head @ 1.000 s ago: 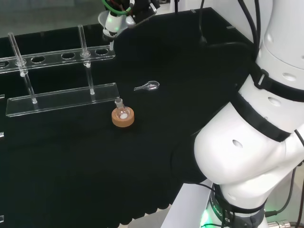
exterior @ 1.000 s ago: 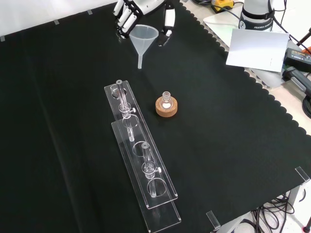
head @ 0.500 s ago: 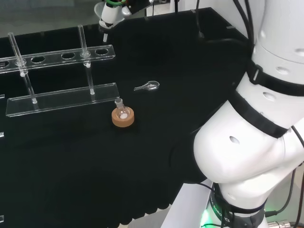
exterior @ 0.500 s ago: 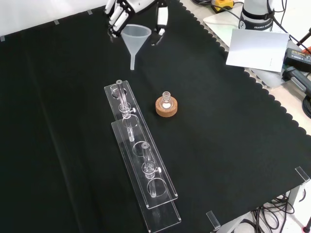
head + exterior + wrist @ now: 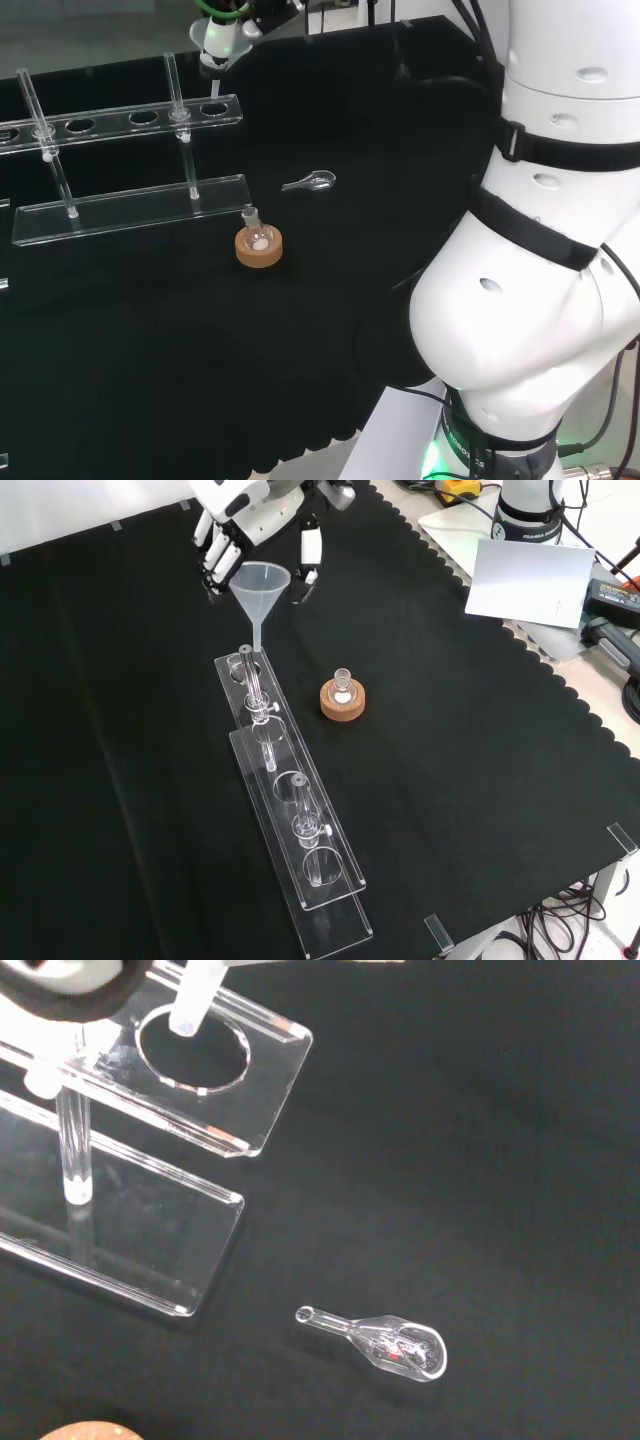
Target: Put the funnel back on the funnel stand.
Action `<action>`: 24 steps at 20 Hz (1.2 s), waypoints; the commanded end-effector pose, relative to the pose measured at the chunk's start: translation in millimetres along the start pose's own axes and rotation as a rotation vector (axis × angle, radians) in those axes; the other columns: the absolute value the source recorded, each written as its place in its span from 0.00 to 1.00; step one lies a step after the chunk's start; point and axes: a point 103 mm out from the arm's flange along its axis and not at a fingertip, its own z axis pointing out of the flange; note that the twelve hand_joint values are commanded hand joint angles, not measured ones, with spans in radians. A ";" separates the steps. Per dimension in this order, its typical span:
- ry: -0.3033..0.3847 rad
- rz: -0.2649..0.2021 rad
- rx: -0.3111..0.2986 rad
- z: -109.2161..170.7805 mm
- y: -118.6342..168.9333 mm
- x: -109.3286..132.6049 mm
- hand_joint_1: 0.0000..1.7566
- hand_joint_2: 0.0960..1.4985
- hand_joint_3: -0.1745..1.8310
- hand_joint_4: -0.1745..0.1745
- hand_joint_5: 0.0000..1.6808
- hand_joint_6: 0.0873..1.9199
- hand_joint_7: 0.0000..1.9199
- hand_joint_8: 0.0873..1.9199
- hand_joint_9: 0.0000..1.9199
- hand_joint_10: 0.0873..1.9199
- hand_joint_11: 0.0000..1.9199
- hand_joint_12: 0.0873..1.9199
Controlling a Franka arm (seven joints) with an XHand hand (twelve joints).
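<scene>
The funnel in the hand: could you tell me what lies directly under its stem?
The funnel stem hangs over the end hole of the funnel stand. Through the hole, only black cloth shows; nothing there is covered.

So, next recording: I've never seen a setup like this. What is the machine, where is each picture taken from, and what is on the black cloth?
The machine is one white robot arm ending in a black and white hand with fingers.

The head view looks over the arm from behind it. The front view looks down on the cloth from in front of the arm. The wrist view comes from a camera at the wrist.

The hand's fingers curl round a clear funnel, whose stem hangs over the end hole of a long clear funnel stand.

Also on the cloth are a small flask sitting in a cork ring, and a small clear spoon-like piece lying flat.
</scene>
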 end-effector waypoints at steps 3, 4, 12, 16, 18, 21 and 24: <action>-0.017 -0.005 0.019 8.8 11.2 0.1 0.46 0.42 0.36 0.49 0.29 0.26 0.31 0.32 0.54 0.18 0.35 0.63; -0.018 -0.006 0.021 9.8 12.4 0.7 0.46 0.42 0.36 0.49 0.29 0.26 0.31 0.32 0.54 0.18 0.35 0.63; -0.022 0.000 0.012 10.5 19.1 0.5 0.46 0.42 0.36 0.49 0.29 0.26 0.31 0.32 0.54 0.19 0.35 0.63; -0.024 0.002 0.012 9.9 22.3 0.0 0.46 0.42 0.36 0.49 0.29 0.26 0.31 0.32 0.54 0.19 0.35 0.63; -0.024 0.001 0.015 10.2 24.8 0.3 0.46 0.42 0.36 0.49 0.30 0.26 0.31 0.32 0.54 0.19 0.35 0.63; -0.027 0.004 0.022 10.8 27.1 0.4 0.46 0.42 0.36 0.49 0.30 0.26 0.31 0.32 0.54 0.19 0.36 0.63; -0.022 -0.003 0.043 13.9 37.1 0.9 0.46 0.42 0.36 0.49 0.30 0.26 0.31 0.32 0.54 0.19 0.36 0.63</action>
